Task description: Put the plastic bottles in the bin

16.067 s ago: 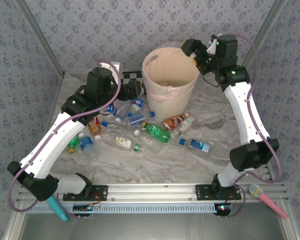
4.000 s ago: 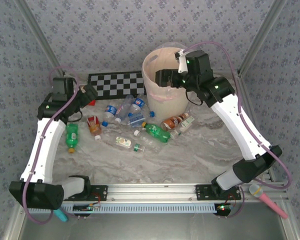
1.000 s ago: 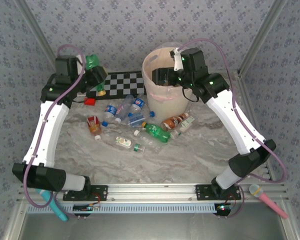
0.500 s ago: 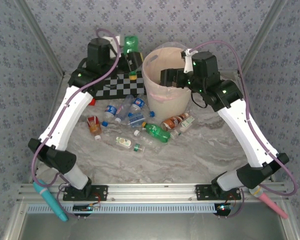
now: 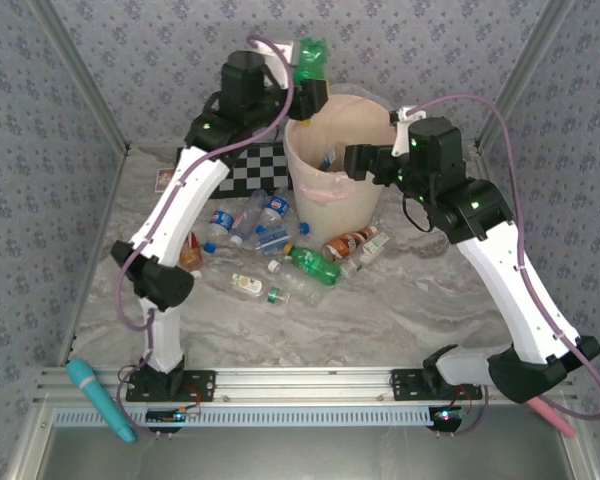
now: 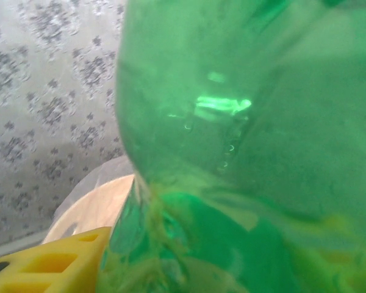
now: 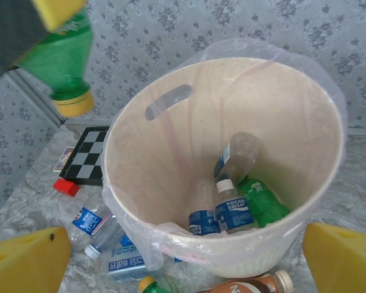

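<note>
My left gripper is shut on a green plastic bottle, held high over the far left rim of the bin. In the right wrist view this green bottle hangs with its yellow cap down, just outside the bin's left rim. Up close, the green bottle blocks most of the left wrist view beside one yellow finger. My right gripper is open at the bin's right rim, its jaws holding nothing. Inside lie a Pocari bottle, a green bottle and a clear one.
Several bottles lie on the marble in front of the bin: a green one, a brown-orange one, blue-labelled ones. A checkerboard lies left of the bin, with a red block by it. Papered walls close in behind.
My left arm has swung right and up, carrying the green bottle from the far left to the bin's rim. My right gripper has drawn back to the right, still open.
</note>
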Controlling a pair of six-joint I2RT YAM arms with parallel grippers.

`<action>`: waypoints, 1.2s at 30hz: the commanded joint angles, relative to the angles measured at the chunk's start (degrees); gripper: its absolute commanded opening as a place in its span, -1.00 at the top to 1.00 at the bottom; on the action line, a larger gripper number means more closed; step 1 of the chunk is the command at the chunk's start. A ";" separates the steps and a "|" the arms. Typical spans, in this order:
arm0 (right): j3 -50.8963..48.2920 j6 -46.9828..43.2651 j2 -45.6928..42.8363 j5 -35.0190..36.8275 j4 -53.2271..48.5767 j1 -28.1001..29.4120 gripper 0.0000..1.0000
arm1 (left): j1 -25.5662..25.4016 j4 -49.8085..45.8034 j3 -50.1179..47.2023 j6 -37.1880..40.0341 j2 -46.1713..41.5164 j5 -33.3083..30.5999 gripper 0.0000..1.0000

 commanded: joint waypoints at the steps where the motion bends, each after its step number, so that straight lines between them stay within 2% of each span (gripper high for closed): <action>1: -0.56 0.75 -1.79 2.12 0.62 -0.52 -0.99 | -2.12 -2.42 8.00 7.97 4.51 -2.65 0.05; 10: -0.29 0.45 -3.63 3.67 -1.49 -1.01 -0.99 | -2.31 2.17 13.39 7.44 11.80 -3.43 0.04; 18: -1.60 0.41 -5.35 3.91 -2.43 -1.66 -0.99 | -2.28 2.51 13.58 7.41 12.66 -5.00 0.02; 19: -1.74 0.46 -5.32 3.69 -2.45 -1.74 -0.99 | -2.28 2.33 13.63 7.19 12.45 -5.12 -0.02; 23: -2.27 0.75 -5.32 3.07 -2.03 -1.99 -0.99 | -2.47 1.14 13.59 6.21 11.32 -6.30 -0.50; 24: -2.38 0.84 -5.36 2.93 -1.98 -2.11 -0.99 | -2.56 0.82 13.54 6.21 11.01 -6.73 -0.67; 25: -2.55 1.01 -5.35 2.80 -1.91 -2.20 -0.99 | -2.57 0.44 13.42 6.21 10.58 -7.18 -0.96; 33: -6.18 3.24 -7.00 1.49 -1.96 -3.01 -0.99 | -2.59 -1.40 13.06 4.52 7.94 -6.43 -0.99; 36: -8.44 4.80 -8.18 0.10 -3.19 -5.20 -0.99 | -2.59 -2.29 13.06 3.51 6.78 -5.79 -1.00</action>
